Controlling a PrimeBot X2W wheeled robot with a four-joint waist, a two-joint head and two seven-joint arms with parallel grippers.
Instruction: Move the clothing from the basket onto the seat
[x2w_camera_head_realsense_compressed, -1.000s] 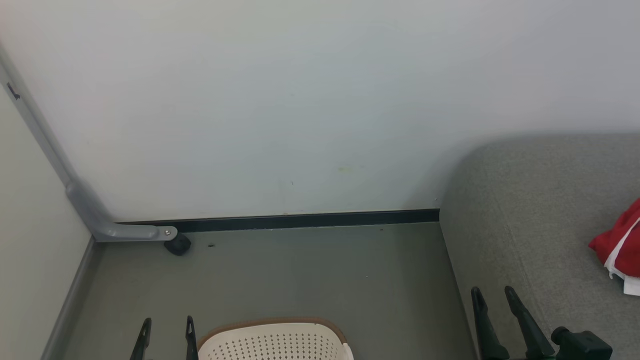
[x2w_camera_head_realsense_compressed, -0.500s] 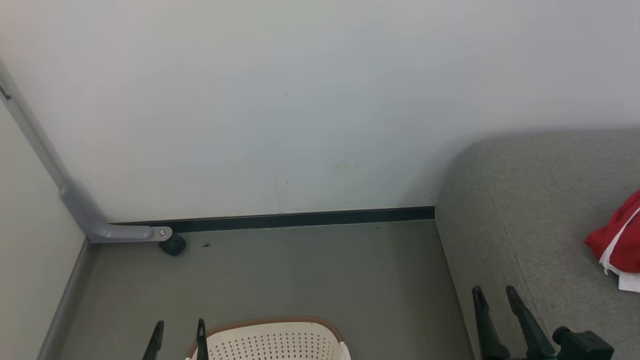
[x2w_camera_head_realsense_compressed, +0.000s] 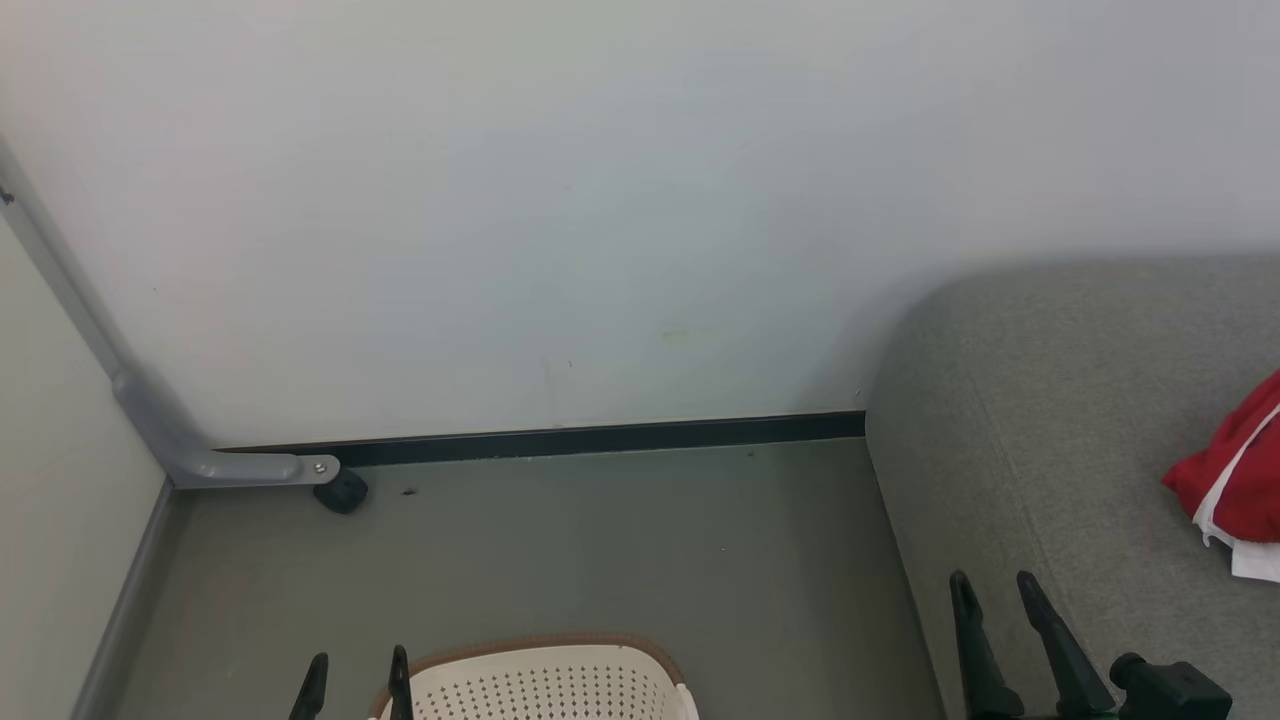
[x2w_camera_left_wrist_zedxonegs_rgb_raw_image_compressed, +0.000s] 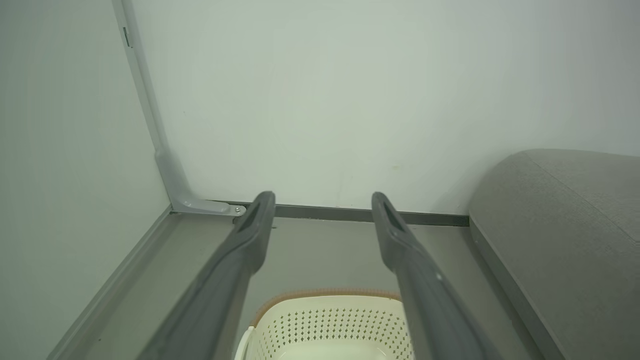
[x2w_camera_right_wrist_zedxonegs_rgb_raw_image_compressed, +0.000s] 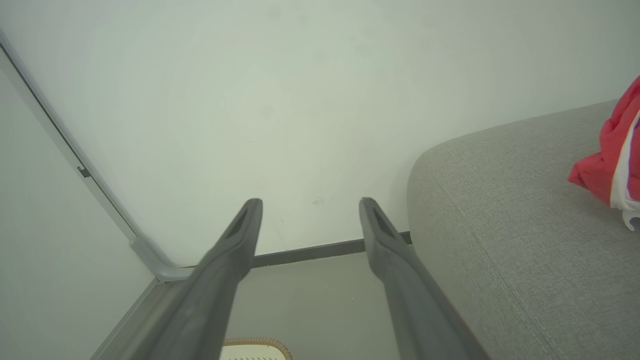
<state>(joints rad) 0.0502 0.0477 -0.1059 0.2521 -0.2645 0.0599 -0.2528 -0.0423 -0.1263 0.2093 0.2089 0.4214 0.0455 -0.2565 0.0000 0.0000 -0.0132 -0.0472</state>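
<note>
Clothing (x2w_camera_head_realsense_compressed: 1228, 480): one red-and-white heap, lying on the seat (x2w_camera_head_realsense_compressed: 1040, 420) toward its right end, well apart from its rounded left corner. Basket (x2w_camera_head_realsense_compressed: 540, 685) on the floor, left of the seat and apart from it; far wall and brown rim in sight, no red on that part, bottom hidden, so cannot tell whether more waits inside.

Left gripper (x2w_camera_head_realsense_compressed: 358, 657) at the basket's side away from the seat, fingers spread wide, holding nothing. Right gripper (x2w_camera_head_realsense_compressed: 992, 580) over the seat's front left edge, likewise spread wide and empty.

Likely risks:
- Reaching down blind and catching a finger on the holed wall or under the rim, tipping the basket.
- Pinching a mere loose fold, letting fabric slip and drop on the floor short of the seat.

Count: one heap, one basket, one seat, two grippers.
</note>
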